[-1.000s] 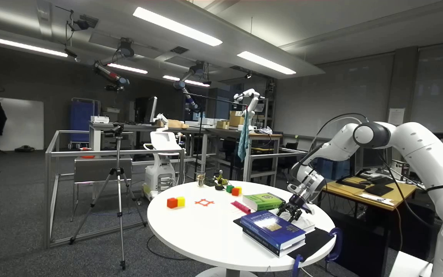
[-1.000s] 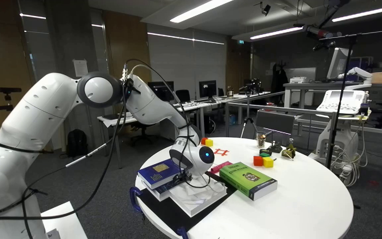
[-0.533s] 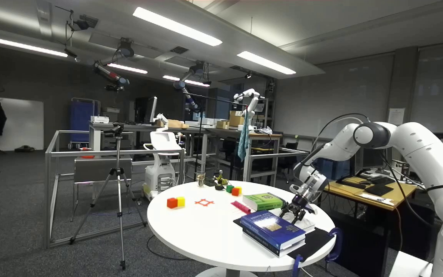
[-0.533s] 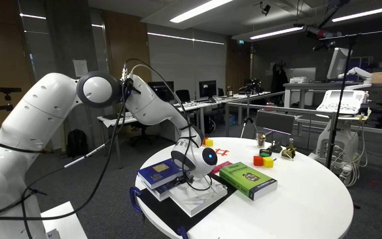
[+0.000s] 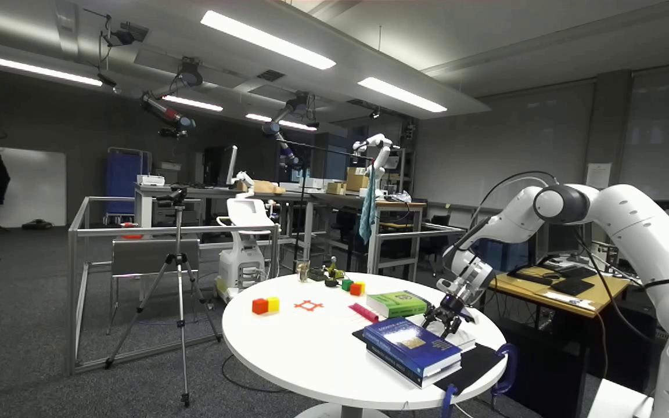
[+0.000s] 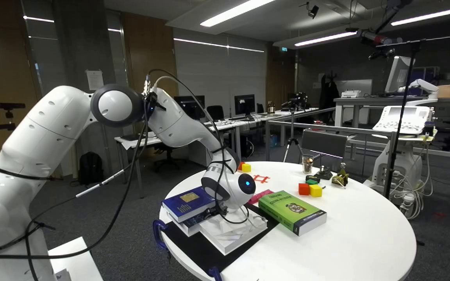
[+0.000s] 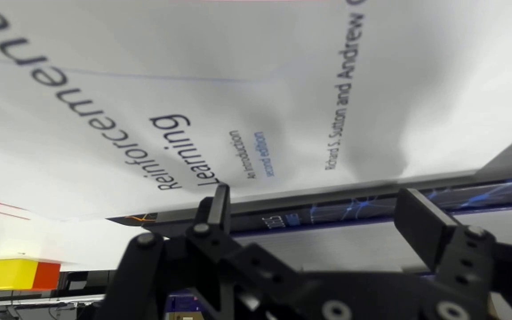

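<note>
I keep a careful eye from my remote place on the tool (image 7: 314, 195), which is low over the white book (image 7: 247, 102); it is released, with the two fingers (image 7: 420, 226) standing wide apart; whether a fingertip touches some cover, I cannot tell from any view. The white book lies flat beneath the tool, partly upon a black mat (image 6: 195, 244); on its cover I can read "Reinforcement Learning", and also the name of Richard S. Sutton. Just beside the tool there is a pile of two; the blue book (image 5: 411, 342) lies on top, the dark book (image 5: 395, 364) under it; in the wrist view I see the dark spine as a strip passing behind the fingers. A little farther from the tool lies the green book (image 6: 293, 210), near to a pink roll (image 6: 259, 196); all this is carried by the round white bench (image 6: 350, 246), and a blue clamp (image 6: 156, 231) sits at its rim. Well apart from the tool stand, side by side, a red block (image 5: 259, 306) and a yellow block (image 5: 273, 303); in an exterior view I notice also a glass (image 6: 307, 164).
</note>
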Robot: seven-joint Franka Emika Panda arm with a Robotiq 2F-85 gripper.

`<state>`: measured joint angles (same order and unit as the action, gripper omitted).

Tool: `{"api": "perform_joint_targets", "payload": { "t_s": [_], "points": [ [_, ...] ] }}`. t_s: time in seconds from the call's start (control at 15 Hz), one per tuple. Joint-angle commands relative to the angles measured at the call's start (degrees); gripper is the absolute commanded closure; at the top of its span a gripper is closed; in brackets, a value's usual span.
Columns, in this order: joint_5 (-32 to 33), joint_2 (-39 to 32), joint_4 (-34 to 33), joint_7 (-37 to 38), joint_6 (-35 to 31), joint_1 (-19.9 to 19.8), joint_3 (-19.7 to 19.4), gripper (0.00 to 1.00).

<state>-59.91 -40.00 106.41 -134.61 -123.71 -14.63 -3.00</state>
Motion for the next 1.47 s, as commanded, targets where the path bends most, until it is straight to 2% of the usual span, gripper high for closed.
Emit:
{"api": "perform_joint_targets", "payload": {
  "t_s": [0.0,0.73,1.4],
  "points": [
    [0.90,-0.59,-1.06,-1.73,2.15,-0.87,0.68,0.00],
    [2.35,-1.27,-2.03,-1.52,5.21,-0.20,1.33,0.00],
    [3.53,-2.35,-3.74,-0.90,5.38,-0.13,1.22,0.00]
  ]
}}
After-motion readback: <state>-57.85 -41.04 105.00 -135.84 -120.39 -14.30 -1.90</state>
